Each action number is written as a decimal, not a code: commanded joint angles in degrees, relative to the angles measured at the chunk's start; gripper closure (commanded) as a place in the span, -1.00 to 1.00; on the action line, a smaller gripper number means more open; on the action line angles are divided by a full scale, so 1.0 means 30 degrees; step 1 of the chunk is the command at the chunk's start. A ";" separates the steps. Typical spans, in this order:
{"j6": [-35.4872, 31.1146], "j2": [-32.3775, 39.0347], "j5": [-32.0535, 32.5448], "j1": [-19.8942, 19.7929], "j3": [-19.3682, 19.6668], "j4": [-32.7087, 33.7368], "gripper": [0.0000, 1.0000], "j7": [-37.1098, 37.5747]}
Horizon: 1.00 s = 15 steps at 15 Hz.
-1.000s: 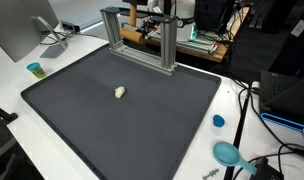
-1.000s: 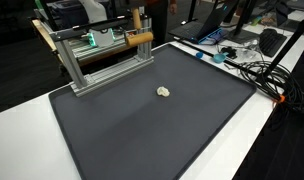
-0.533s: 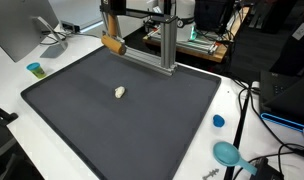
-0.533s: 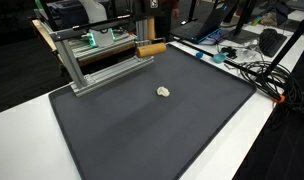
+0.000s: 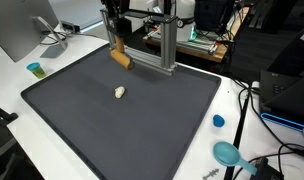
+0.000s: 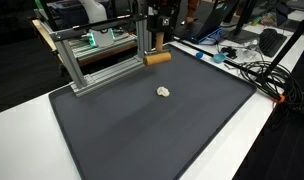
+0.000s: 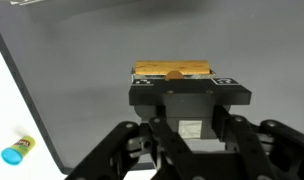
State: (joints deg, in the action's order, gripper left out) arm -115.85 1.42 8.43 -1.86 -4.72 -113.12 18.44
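The jaws of the gripper [image 7: 182, 84] are clamped on a black block on the handle of the wooden piece [image 7: 172, 70], which hangs crosswise below them above the dark mat [image 5: 142, 120]; it looks light, stiff and smooth, best gripped at its middle

From my station I saw a white table [image 5: 12, 92] covered almost wholly by a dark grey mat [image 5: 122, 125], with an aluminium frame [image 5: 169, 48] standing at its far edge. A monitor [image 5: 17, 30] on a stand sat at one corner in an exterior view, a small blue cap [image 5: 218, 121] lay on the white margin beside the mat, and a tangle of black cables [image 6: 254, 70] ran along the table's edge. Behind it all the room was dim, with cluttered workbenches and equipment that I could not make out clearly.
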 commanded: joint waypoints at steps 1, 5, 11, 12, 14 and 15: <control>0.0099 -0.0026 -0.0017 0.0432 0.0446 0.0079 0.07 -0.0019; -0.2591 0.1932 0.0367 0.0333 0.0788 0.0895 0.57 -0.1609; -0.3890 0.4586 -0.0724 0.0088 0.1362 0.1841 0.57 -0.4757; -0.4019 0.4891 -0.0893 0.0058 0.1374 0.1934 0.57 -0.5171; -0.4064 0.5386 -0.1162 -0.0007 0.1369 0.2122 0.57 -0.5881; -0.4001 0.5499 -0.1268 -0.0014 0.1369 0.2101 0.57 -0.6105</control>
State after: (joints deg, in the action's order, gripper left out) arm -128.25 16.36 7.03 -1.81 -0.83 -108.86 3.80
